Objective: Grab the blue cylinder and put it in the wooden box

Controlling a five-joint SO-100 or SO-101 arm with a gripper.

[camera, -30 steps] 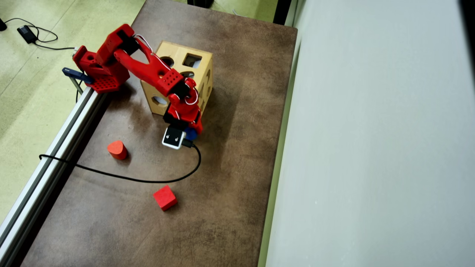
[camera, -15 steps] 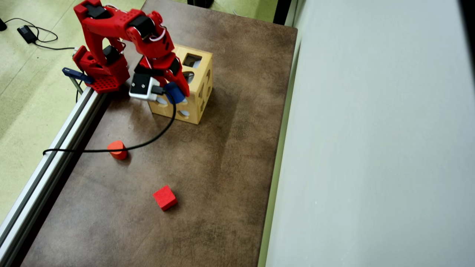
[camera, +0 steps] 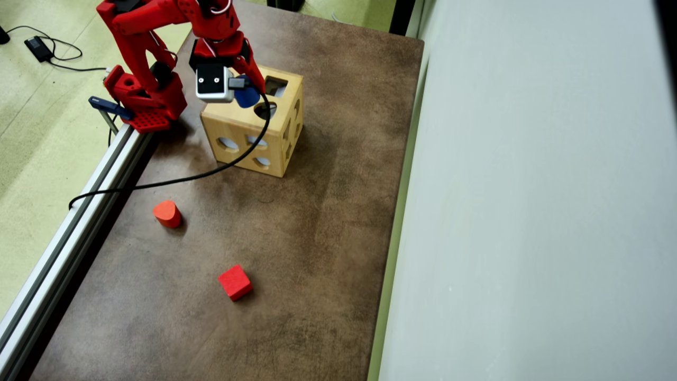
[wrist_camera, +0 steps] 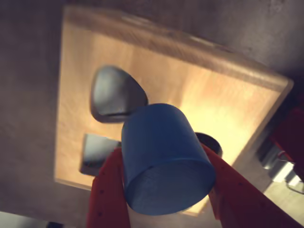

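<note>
The blue cylinder (wrist_camera: 164, 159) fills the middle of the wrist view, clamped between my red fingers (wrist_camera: 107, 194). My gripper (wrist_camera: 164, 180) is shut on it and hangs above the top face of the wooden box (wrist_camera: 213, 104). Beneath and around the cylinder that face shows a rounded hole, a square hole and a round hole partly hidden behind the cylinder. In the overhead view the blue cylinder (camera: 246, 97) is over the top of the wooden box (camera: 232, 127), beside its round hole, with my gripper (camera: 248, 90) around it.
A red-orange rounded block (camera: 167, 213) and a red cube (camera: 235, 282) lie on the brown table (camera: 317, 222). A black cable (camera: 158, 184) trails from the wrist camera across the table. An aluminium rail (camera: 69, 238) runs along the table's left edge; a pale wall stands right.
My arm has lifted the cylinder from the table beside the box's near face and carried it up over the box's top. The cable has swung with it.
</note>
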